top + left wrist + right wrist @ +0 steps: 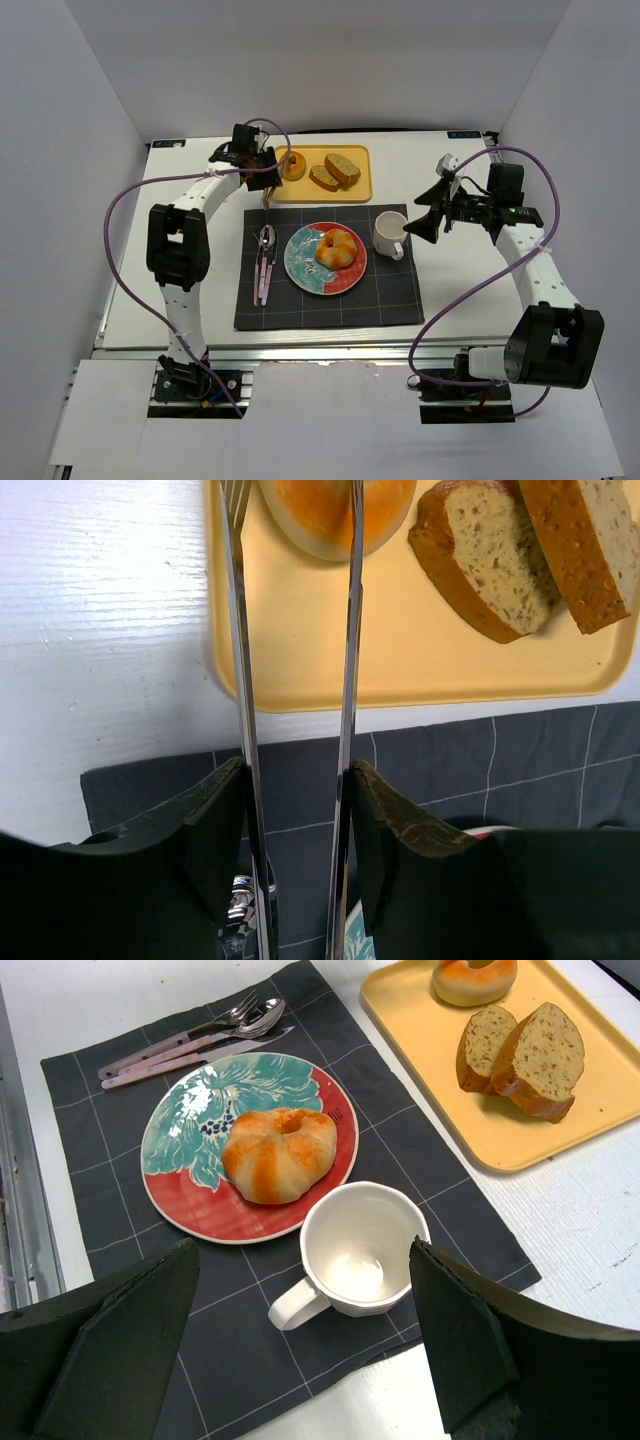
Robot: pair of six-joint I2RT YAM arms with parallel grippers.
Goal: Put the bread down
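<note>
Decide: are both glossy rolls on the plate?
No: the twisted roll lies on the plate; the round roll on the yellow tray.

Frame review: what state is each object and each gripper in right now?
Twisted roll: resting on the plate.
Round roll: on the yellow tray, tongs' tips at it.
Tongs: clamped in the left gripper.
Right gripper: open, empty.
Mug: upright, empty.
Bread slices: lying on the tray.

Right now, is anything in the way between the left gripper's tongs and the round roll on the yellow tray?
Nothing visible. The left gripper holds tongs that reach straight over bare yellow tray to the round roll; the bread slices lie off to the side.
</note>
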